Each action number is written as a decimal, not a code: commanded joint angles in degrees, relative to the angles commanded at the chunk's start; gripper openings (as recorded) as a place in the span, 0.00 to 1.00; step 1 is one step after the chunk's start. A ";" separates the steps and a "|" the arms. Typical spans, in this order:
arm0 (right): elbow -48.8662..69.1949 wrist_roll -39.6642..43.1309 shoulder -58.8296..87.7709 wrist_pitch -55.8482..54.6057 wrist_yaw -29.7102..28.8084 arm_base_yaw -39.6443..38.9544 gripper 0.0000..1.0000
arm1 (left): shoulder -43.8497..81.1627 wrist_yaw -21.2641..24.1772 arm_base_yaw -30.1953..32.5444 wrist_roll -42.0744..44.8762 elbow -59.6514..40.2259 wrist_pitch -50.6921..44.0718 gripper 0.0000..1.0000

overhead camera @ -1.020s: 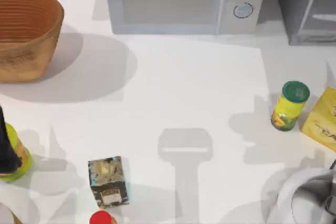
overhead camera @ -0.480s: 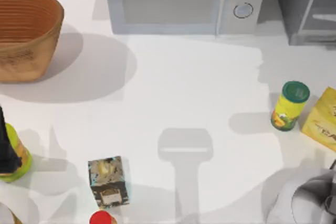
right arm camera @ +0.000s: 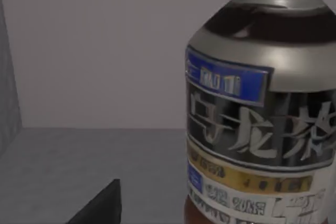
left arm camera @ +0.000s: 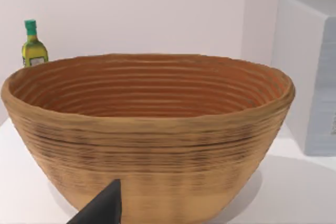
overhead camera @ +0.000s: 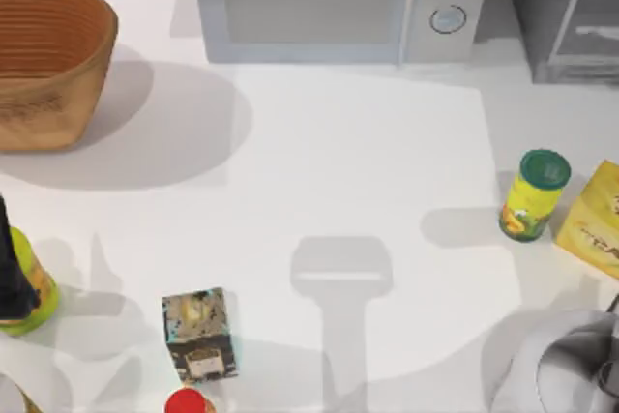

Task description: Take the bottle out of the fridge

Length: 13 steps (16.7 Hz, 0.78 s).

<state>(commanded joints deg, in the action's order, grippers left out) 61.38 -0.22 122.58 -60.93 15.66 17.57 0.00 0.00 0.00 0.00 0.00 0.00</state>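
Standing upright inside the fridge (overhead camera: 566, 7), the bottle (right arm camera: 262, 103) sits close before the right tool, long axis vertical; tool's state cannot be told; left arm parked by the basket (left arm camera: 147, 129).

**One overhead camera, two close wrist cameras**

The top view looks down at a slant on the counter (overhead camera: 319, 162), from basket (overhead camera: 48, 60) to fridge (overhead camera: 571, 7). The left wrist view faces that same basket (left arm camera: 147, 140) level and near, with the microwave (left arm camera: 310, 72) beside it. The right wrist view sits very close to the bottle (right arm camera: 262, 114).
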 joint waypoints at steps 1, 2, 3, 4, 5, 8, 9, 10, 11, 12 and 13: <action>1.38 0.02 0.95 0.65 -0.22 -0.11 1.00 | 0.00 0.00 0.00 0.00 0.00 0.00 1.00; 3.37 0.03 2.10 1.53 -0.46 -0.31 1.00 | 0.00 0.00 0.00 0.00 0.00 0.00 1.00; 5.94 0.04 3.37 2.57 -0.72 -0.58 1.00 | 0.00 0.00 0.00 0.00 0.00 0.00 1.00; 8.82 0.04 4.68 3.69 -1.00 -0.86 1.00 | 0.00 0.00 0.00 0.00 0.00 0.00 1.00; 11.48 0.05 5.97 4.81 -1.29 -1.13 1.00 | 0.00 0.00 0.00 0.00 0.00 0.00 1.00; 15.98 0.09 8.48 7.31 -1.96 -1.77 1.00 | 0.00 0.00 0.00 0.00 0.00 0.00 1.00; 16.25 0.09 8.63 7.51 -2.01 -1.82 1.00 | 0.00 0.00 0.00 0.00 0.00 0.00 1.00; 16.25 0.09 8.63 7.51 -2.01 -1.82 1.00 | 0.00 0.00 0.00 0.00 0.00 0.00 1.00; 16.25 0.09 8.63 7.51 -2.01 -1.82 1.00 | 0.00 0.00 0.00 0.00 0.00 0.00 1.00; 16.25 0.09 8.63 7.51 -2.01 -1.82 1.00 | 0.00 0.00 0.00 0.00 0.00 0.00 1.00; 16.25 0.09 8.63 7.51 -2.01 -1.82 0.92 | 0.00 0.00 0.00 0.00 0.00 0.00 1.00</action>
<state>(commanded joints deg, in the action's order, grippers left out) 77.63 -0.13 131.21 -53.42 13.65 15.75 0.00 0.00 0.00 0.00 0.00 0.00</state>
